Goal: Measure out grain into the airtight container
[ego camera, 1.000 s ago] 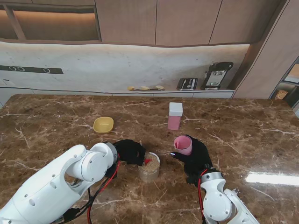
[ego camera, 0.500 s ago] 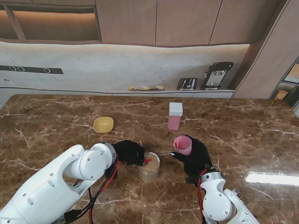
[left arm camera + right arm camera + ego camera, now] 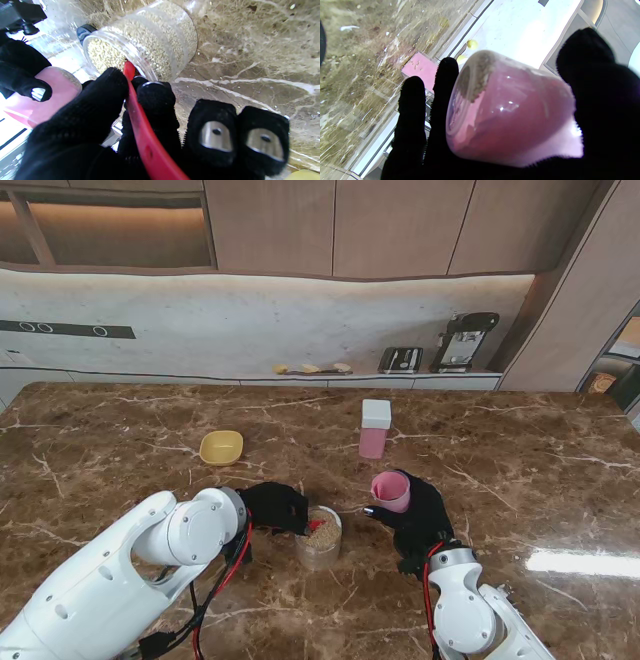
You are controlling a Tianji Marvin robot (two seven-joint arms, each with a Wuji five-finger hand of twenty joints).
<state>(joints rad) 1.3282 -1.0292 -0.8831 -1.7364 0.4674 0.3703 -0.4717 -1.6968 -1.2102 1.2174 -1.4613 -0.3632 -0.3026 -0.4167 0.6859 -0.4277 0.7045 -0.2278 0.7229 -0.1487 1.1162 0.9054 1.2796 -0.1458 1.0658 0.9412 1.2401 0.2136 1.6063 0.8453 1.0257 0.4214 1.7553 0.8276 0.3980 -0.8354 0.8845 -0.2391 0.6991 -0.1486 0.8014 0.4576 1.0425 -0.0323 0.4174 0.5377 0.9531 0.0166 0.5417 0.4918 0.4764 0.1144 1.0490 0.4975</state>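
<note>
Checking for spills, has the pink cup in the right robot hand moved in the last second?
No. The pink cup sits where it did, nearer to me than the pink container and right of the grain jar, in the right robot hand.

Clear round jar of grain (image 3: pixel 320 536), upright, near centre, red scoop (image 3: pixel 140 130) dipped inside, pink cup (image 3: pixel 391 491) just right, pink white-lidded container (image 3: pixel 374 428) farther back.

Kitchen: marble counter (image 3: pixel 520 450), wood cabinets (image 3: pixel 400 225)

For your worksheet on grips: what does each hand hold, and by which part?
Left hand: red scoop, by its handle. Right hand: pink cup, around its side wall.
</note>
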